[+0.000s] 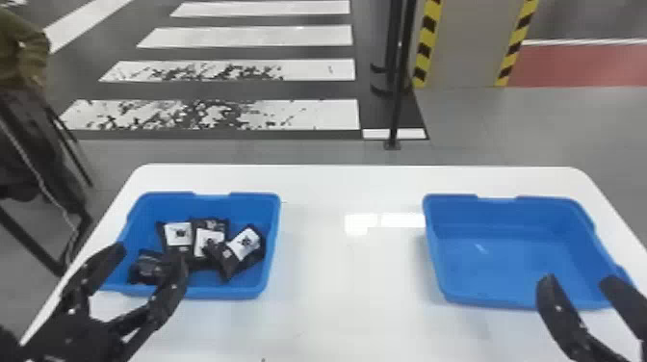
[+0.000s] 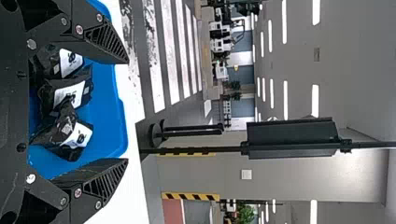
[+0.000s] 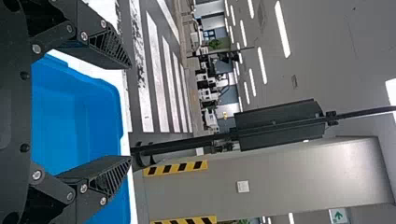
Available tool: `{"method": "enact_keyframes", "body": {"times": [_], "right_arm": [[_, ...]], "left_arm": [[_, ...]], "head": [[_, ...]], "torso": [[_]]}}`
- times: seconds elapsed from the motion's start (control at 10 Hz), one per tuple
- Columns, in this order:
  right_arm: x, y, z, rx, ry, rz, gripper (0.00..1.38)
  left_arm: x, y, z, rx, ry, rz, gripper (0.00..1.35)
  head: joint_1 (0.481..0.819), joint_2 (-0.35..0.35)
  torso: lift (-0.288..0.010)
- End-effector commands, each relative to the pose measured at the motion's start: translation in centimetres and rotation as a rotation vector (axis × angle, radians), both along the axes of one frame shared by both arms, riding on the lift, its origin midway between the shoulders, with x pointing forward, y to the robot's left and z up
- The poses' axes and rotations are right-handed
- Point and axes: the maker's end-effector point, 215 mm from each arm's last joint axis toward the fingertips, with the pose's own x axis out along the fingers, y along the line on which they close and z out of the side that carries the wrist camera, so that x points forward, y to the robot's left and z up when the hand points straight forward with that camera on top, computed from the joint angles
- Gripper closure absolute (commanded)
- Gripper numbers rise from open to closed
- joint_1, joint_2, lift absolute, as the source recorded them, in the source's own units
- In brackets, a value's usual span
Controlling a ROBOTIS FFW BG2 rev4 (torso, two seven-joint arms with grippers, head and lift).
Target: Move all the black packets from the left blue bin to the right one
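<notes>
Several black packets [image 1: 209, 243] lie at lower left; the left tool [image 1: 148, 255], fingers apart, should descend straight, gently pinching only one.

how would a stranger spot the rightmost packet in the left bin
On the white table, find the left blue bin. Your packet is the black one at its right-hand side, nearest the right blue bin. Its white label sits aslant; the two labelled packets beside it have theirs straighter.
</notes>
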Motion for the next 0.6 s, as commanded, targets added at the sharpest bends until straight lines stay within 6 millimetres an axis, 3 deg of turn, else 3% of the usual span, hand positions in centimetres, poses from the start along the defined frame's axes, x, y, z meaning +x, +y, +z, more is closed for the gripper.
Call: {"method": "enact_keyframes", "body": {"times": [0.0,0.5], "right_arm": [[0.2,0.2,-0.2,-0.002,0.001,0.002,0.37],[0.3,0.3,-0.5,-0.010,0.005,0.005,0.37]], "left_arm": [[0.0,-0.2,-0.4,-0.008,0.009,-0.002,0.32],[-0.5,1.2,-1.5,-0.003,0.038,0.025,0.32]], "head": [[0.695,0.051],[0.695,0.067]], "torso": [[-0.140],[-0.140]]}}
